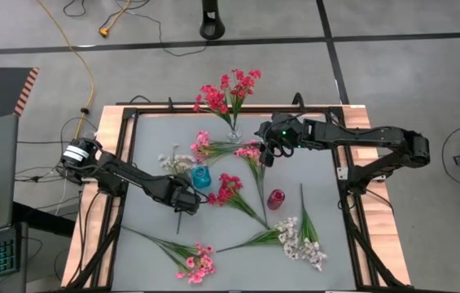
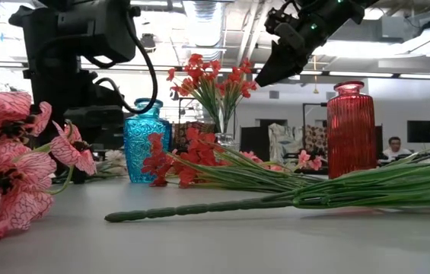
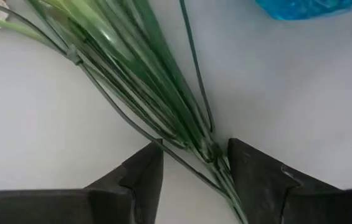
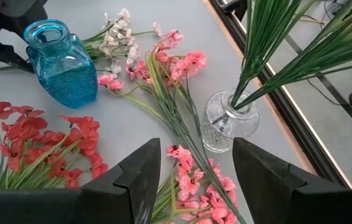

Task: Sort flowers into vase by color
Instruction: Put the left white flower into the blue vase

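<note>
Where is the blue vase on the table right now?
In the high view the blue vase stands upright near the table's middle, just beside the left pincer, with a white sprig behind it and a red sprig lying to its right.

blue vase (image 3: 309, 7) cropped (mostly) — blossoms unseen
</note>
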### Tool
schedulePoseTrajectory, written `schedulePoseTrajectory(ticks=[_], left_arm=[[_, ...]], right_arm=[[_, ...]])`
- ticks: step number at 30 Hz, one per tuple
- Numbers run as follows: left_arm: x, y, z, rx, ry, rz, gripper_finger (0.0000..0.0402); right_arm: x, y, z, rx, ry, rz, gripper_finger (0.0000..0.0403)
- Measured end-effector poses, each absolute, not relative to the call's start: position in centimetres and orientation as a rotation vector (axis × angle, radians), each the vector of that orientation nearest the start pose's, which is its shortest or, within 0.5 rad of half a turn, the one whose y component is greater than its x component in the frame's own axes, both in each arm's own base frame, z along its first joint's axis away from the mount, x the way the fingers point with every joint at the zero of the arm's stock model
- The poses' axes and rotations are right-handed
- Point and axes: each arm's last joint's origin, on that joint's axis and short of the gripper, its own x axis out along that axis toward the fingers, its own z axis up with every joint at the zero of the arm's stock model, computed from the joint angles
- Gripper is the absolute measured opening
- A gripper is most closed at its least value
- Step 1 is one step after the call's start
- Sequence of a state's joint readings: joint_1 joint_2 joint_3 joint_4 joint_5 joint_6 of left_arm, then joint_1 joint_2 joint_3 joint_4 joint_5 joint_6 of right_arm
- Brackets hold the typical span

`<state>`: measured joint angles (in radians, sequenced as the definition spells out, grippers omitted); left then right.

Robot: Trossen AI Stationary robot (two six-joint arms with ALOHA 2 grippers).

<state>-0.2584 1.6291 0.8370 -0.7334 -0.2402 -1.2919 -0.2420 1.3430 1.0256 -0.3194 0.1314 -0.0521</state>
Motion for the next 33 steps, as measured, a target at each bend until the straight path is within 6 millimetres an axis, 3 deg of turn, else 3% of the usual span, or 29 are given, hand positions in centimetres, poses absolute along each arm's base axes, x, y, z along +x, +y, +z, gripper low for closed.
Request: schedulePoseTrajectory(ticks=[4,12,18,23,27,33], left_arm=[[24.7,-5.8,13.9,-0.670,1.215,0.889,0.0129],[24.5,-5.8,13.9,-0.629,1.257,0.862,0.0014],[23.5,-5.6,14.4,-0.592,1.318,0.880,0.0009],[22.5,-5.2,16.5,-0.579,1.281,0.887,0.0003],[21.2,-4.7,18.8,-0.574,1.187,0.886,0.0003],[19.4,-3.8,22.8,-0.577,0.910,0.861,0.0002]], right_arm=[[28.0,-7.3,28.4,-0.014,0.651,-0.343,0.0227],[28.0,-7.1,28.4,-0.016,0.651,-0.338,0.0227],[28.0,-7.1,28.4,-0.016,0.651,-0.338,0.0227],[28.0,-7.1,28.4,-0.016,0.650,-0.338,0.0227],[28.0,-7.1,28.4,-0.016,0.650,-0.338,0.0227],[28.0,-7.1,28.4,-0.016,0.650,-0.338,0.0227]])
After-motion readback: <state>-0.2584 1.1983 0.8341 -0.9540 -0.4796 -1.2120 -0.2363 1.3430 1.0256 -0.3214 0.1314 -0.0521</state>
